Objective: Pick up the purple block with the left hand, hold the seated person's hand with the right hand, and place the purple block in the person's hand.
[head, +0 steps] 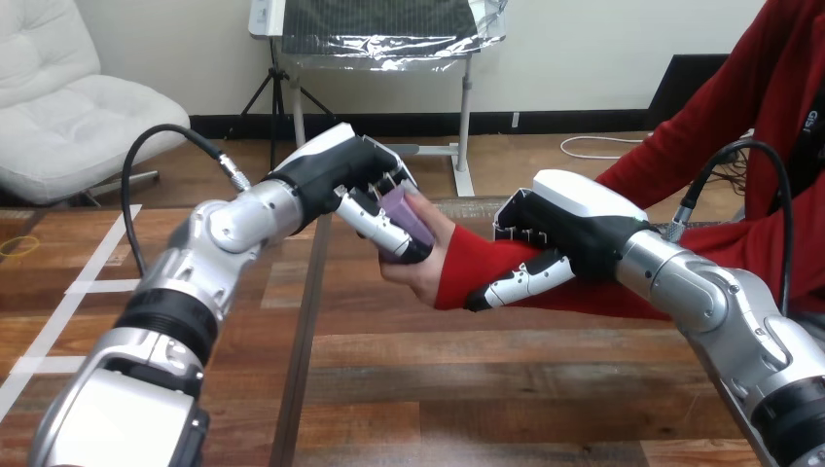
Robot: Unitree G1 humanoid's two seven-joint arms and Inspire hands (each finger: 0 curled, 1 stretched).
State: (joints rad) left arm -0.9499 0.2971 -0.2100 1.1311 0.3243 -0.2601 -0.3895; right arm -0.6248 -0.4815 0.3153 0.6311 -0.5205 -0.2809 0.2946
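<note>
The left hand [365, 199] clamps the purple block [411, 216] between fingers and thumb, just over the person's hand [420, 277]. The right hand [559, 238] grips the person's wrist [477, 263]. Released off-centre, the block may tumble off the palm beneath.

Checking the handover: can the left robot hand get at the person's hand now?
Probably yes: the left robot hand, gripping the purple block, is right at the person's hand, nothing between; the right robot hand clasps the forearm.

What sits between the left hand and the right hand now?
In the head view, the person's hand and red sleeve span between the left hand and right hand.
</note>
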